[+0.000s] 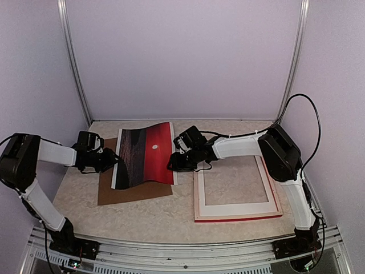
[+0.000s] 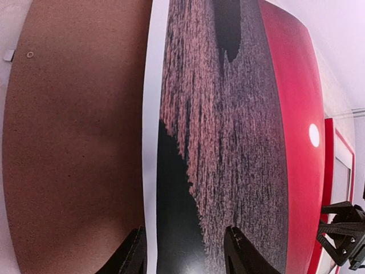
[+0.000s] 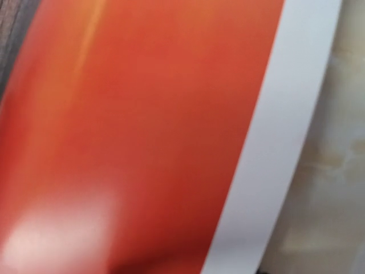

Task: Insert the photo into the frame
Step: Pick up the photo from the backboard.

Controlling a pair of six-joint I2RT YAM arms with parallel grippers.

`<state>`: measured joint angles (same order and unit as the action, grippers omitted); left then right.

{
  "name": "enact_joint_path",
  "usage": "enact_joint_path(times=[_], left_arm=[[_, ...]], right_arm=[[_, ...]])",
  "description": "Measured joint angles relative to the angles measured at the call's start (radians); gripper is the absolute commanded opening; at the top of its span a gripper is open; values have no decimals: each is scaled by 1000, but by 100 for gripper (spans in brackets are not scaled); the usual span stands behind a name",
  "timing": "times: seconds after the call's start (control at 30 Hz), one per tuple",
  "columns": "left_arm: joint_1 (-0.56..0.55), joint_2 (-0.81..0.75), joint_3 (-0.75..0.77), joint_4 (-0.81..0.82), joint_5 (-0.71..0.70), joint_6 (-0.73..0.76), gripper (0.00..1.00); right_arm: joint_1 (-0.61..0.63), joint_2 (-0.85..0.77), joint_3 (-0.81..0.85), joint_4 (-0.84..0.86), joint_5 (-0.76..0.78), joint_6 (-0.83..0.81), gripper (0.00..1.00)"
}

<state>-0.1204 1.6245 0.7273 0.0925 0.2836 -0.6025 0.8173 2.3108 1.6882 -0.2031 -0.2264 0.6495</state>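
**Frame's got nothing in it, photo's bowed up over the backing board**

The frame (image 1: 236, 211) lies flat on the right side of the desk (image 1: 171, 222). Its pale side is up, with a sliver of red along the near edge, and bare desk shows through the opening. The photo (image 1: 145, 154) is outside the frame, just to its left, resting on the brown backing board (image 1: 134, 193). The print isn't flat: it arches up, with the red half and its white dot (image 1: 154, 146) toward the frame and the dark textured half toward the left arm.

The left pincer (image 1: 116, 162) is at the photo's left edge. In the wrist view its fingers (image 2: 132, 257) are spread apart, and the white border and a dark strip run up between them. I can't tell if the tips actually touch the paper.

The right pincer (image 1: 173, 165) is at the photo's right edge, between print and frame. Its wrist view is just a blurry close-up of red and white border, so I can't tell whether it's spread or pinching.
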Motion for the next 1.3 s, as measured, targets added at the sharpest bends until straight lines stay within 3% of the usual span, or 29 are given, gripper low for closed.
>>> enact_joint_path(times=[0.53,0.67,1.0,1.3], left_arm=[[3,-21,-11,92,113,-40,44],[3,-27,-11,79,78,-39,36],[1,-28,-11,42,38,-20,1],[-5,-90,-10,5,42,-22,0]], right_arm=[[0,-7,-25,34,-1,-5,52],[0,-7,-25,34,-1,-9,52],[0,-7,-25,34,-5,-18,56],[0,-24,-24,-3,4,-75,72]])
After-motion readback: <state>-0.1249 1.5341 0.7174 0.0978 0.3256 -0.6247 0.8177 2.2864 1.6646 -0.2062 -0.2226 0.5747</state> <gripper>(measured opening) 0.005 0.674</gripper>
